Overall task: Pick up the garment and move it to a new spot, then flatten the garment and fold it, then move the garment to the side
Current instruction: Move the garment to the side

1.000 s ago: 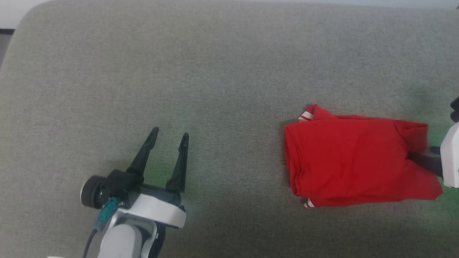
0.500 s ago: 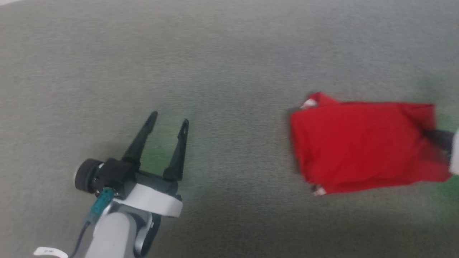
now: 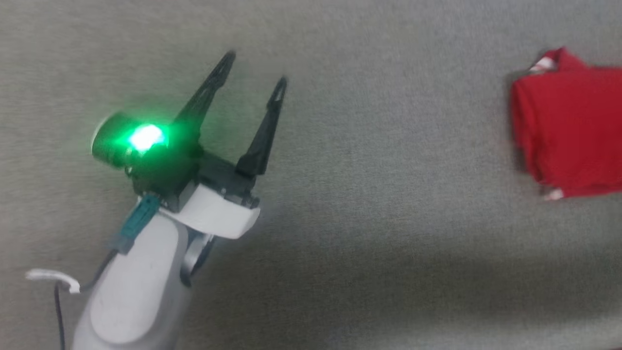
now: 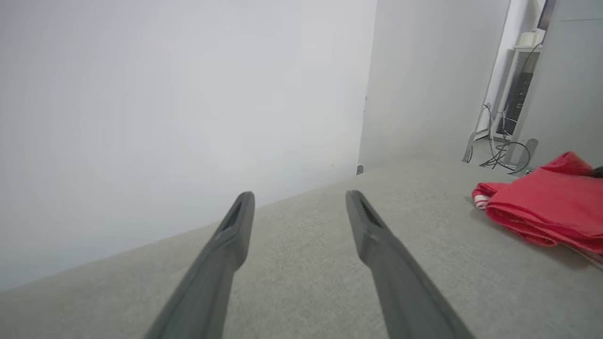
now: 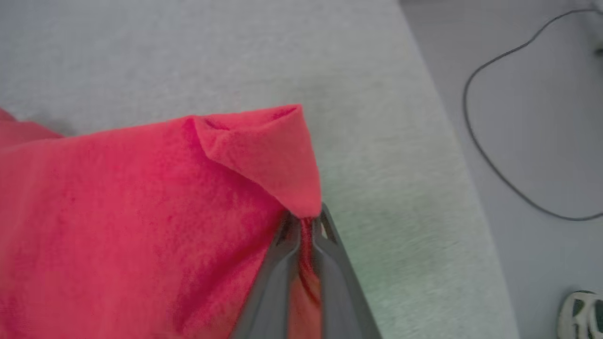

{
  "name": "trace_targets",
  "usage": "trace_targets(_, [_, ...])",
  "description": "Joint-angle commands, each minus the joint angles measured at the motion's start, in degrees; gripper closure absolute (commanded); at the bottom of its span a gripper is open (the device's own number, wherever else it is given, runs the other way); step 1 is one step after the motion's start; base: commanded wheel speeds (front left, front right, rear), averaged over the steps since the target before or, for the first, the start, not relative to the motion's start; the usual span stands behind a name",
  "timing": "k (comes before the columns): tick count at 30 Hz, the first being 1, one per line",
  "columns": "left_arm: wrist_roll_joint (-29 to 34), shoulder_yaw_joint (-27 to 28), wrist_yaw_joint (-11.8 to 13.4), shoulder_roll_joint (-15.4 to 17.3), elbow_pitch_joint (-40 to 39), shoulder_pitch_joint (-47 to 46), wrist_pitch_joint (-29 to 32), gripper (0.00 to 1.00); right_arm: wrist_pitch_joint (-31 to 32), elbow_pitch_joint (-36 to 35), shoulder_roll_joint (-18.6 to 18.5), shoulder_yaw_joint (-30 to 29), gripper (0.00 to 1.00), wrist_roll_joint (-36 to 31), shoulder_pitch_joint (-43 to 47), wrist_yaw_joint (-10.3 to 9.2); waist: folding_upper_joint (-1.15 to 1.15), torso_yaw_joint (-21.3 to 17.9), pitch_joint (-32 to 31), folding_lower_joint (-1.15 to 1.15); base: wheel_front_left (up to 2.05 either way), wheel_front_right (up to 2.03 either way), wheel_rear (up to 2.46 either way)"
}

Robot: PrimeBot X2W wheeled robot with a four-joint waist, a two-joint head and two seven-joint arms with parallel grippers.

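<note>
The garment (image 3: 571,131), folded with its plain red side up and a bit of white-red trim at two corners, lies at the right edge of the head view on the grey cushion (image 3: 369,184). In the right wrist view my right gripper (image 5: 304,221) is shut on the garment (image 5: 118,226), pinching the red cloth at a lifted corner near the cushion's edge. My left gripper (image 3: 255,68) hovers open and empty over the cushion's left half, a green light glowing on its wrist. Its fingers (image 4: 226,245) point toward a white wall, with the garment (image 4: 541,207) off to their right.
The cushion's (image 5: 424,197) side edge runs close to the right gripper, with floor, a dark cable (image 5: 490,155) and a shoe (image 5: 582,313) beyond. A white wall (image 4: 179,103) stands behind the cushion; cables and equipment (image 4: 509,127) sit in a far corner.
The right gripper has shut on the garment's corner. The head view has swung left, so the garment now sits at the right edge. The left gripper has risen, still open.
</note>
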Motion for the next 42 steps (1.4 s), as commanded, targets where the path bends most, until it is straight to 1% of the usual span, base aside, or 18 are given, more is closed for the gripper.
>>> trace_targets(1, [0.48, -0.40, -0.16, 0.67, -0.05, -1.85, -0.23, 0.00, -1.41, 0.90, -0.46, -0.65, 1.00, -0.72, -2.03, -0.12, 0.00, -2.89, 3.79, 0.00, 0.00, 0.00, 0.00])
trace_targets(5, [0.75, -2.85, -0.15, 2.27, -0.21, -7.30, -0.23, 0.00, -5.75, 4.55, -0.48, -0.70, 1.00, -3.50, -6.36, -0.11, 0.00, -4.22, 7.17, 0.00, 0.00, 0.00, 0.00])
trace_targets(8, [1.13, -3.54, -0.15, 3.24, -0.78, -10.82, -0.23, 0.00, -8.98, 7.98, -1.09, 0.18, 1.00, -6.85, -10.95, -0.12, 0.00, -4.87, 9.36, 0.00, 0.00, 0.00, 0.00])
trace_targets(10, [1.40, -3.52, -0.15, 3.71, -1.04, -12.46, -0.23, 0.00, -11.27, 10.78, -0.78, 0.53, 1.00, -9.00, -13.98, -0.11, 0.00, -5.06, 10.37, 0.00, 0.00, 0.00, 0.00])
trace_targets(13, [1.62, -3.69, -0.15, 4.00, -1.70, -14.73, -0.23, 0.00, -14.42, 15.36, 0.23, 0.83, 1.00, -11.81, -18.42, -0.11, 0.00, -5.04, 11.61, 0.00, 0.00, 0.00, 0.00])
trace_targets(16, [1.90, -3.93, -0.15, 4.52, -2.09, -16.28, -0.23, 0.00, -16.26, 19.62, 1.47, 2.37, 1.00, -14.38, -21.84, -0.11, 0.00, -5.04, 12.62, 0.00, 0.00, 0.00, 0.00])
trace_targets(18, [1.97, -4.44, -0.15, 5.08, -2.33, -16.95, -0.23, 0.00, -18.02, 22.66, 1.46, 3.03, 1.00, -15.95, -24.39, -0.12, 0.00, -5.10, 13.22, 0.00, 0.00, 0.00, 0.00])
trace_targets(21, [2.15, -4.25, -0.15, 5.53, -2.34, -17.44, -0.23, 0.00, -19.87, 26.76, 3.37, 4.31, 1.00, -17.51, -26.95, -0.11, 0.00, -5.29, 13.62, 0.00, 0.00, 0.00, 0.00])
trace_targets(25, [2.37, -4.33, -0.15, 5.51, -1.57, -17.35, -0.23, 0.00, -21.48, 29.82, 5.33, 5.84, 1.00, -16.86, -29.25, -0.11, 0.00, -5.56, 13.40, 0.00, 0.00, 0.00, 0.00])
trace_targets(26, [2.40, -4.37, -0.15, 5.42, -1.31, -17.17, -0.23, 0.00, -21.64, 30.40, 5.62, 6.31, 0.67, -16.80, -29.44, -0.11, 0.00, -5.61, 13.12, 0.00, 0.00, 0.00, 0.00])
trace_targets(27, [2.43, -4.43, -0.15, 5.27, -1.01, -16.89, -0.23, 0.00, -21.87, 30.75, 5.88, 6.90, 0.24, -16.53, -29.42, -0.11, 0.00, -5.60, 12.71, 0.00, 0.00, 0.00, 0.00])
trace_targets(28, [2.37, -4.60, -0.15, 5.17, -1.27, -16.73, -0.23, 0.00, -22.11, 30.83, 6.10, 7.41, 0.00, -16.00, -29.34, -0.11, 0.00, -5.57, 12.21, 0.00, 0.00, 0.00, 0.00])
trace_targets(31, [2.39, -3.64, -0.12, 4.66, -1.56, -14.93, -0.23, 0.00, -23.70, 29.60, 6.30, 9.61, 0.00, -15.21, -28.08, -0.11, 0.00, -5.32, 10.01, 0.00, 0.00, 0.00, 0.00])
trace_targets(34, [1.80, -1.82, -0.09, 3.77, -1.35, -12.10, -0.23, 0.00, -25.12, 26.47, 7.39, 12.29, 0.00, -13.42, -26.28, -0.11, 0.00, -4.96, 7.11, 0.00, 0.00, 0.00, 0.00])
trace_targets(42, [-0.16, 3.88, -0.03, 0.19, 0.73, -0.19, -0.23, 0.00, -27.51, 17.57, 10.11, 21.38, 0.00, -10.56, -20.30, -0.11, 0.00, -2.20, -2.76, 0.00, 0.00, 0.00, 0.00])
